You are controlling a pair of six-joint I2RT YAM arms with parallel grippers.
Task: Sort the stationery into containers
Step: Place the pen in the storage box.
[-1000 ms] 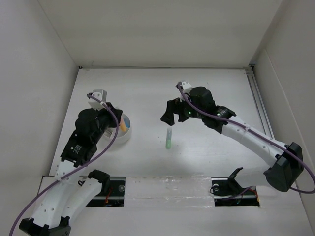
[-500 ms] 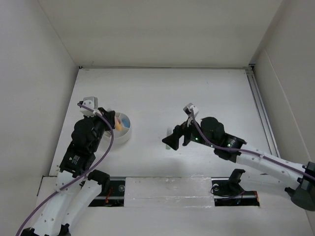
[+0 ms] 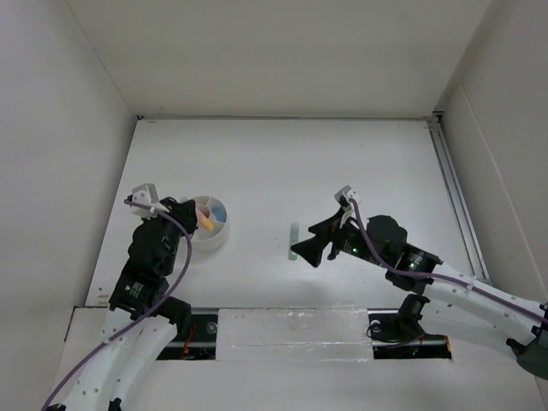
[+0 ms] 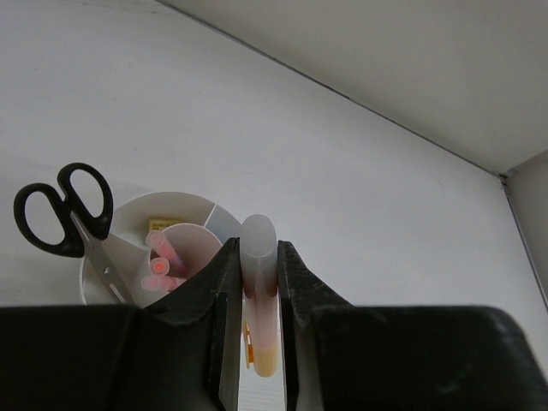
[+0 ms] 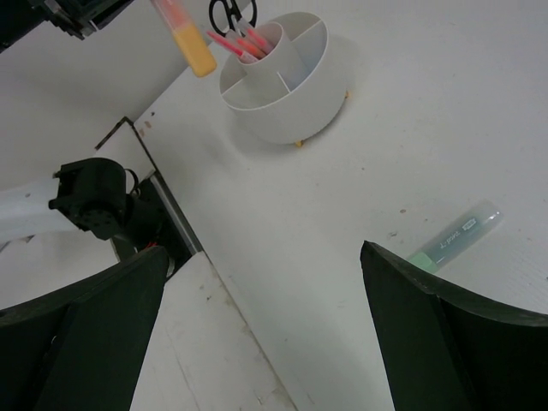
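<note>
The round white tub (image 3: 216,237) stands left of centre and also shows in the left wrist view (image 4: 124,224) and the right wrist view (image 5: 291,107). It holds the black-handled scissors (image 4: 64,210), thin pink pens (image 4: 161,264), a tan eraser (image 4: 163,224) and something blue (image 3: 219,211). My left gripper (image 3: 190,214) is shut on an orange marker with a clear cap (image 4: 259,282), held above the tub's left side (image 5: 184,34). The green marker (image 3: 294,241) lies on the table (image 5: 454,240). My right gripper (image 3: 310,240) is open and empty just right of it.
White walls close in the table on the left, back and right. A metal rail (image 3: 454,184) runs along the right edge. The arm bases and a clear strip (image 3: 291,330) lie along the near edge.
My right gripper has pulled back toward the near edge, to just right of the green marker. My left gripper has moved toward the near edge and left from over the tub, still holding the orange marker.
</note>
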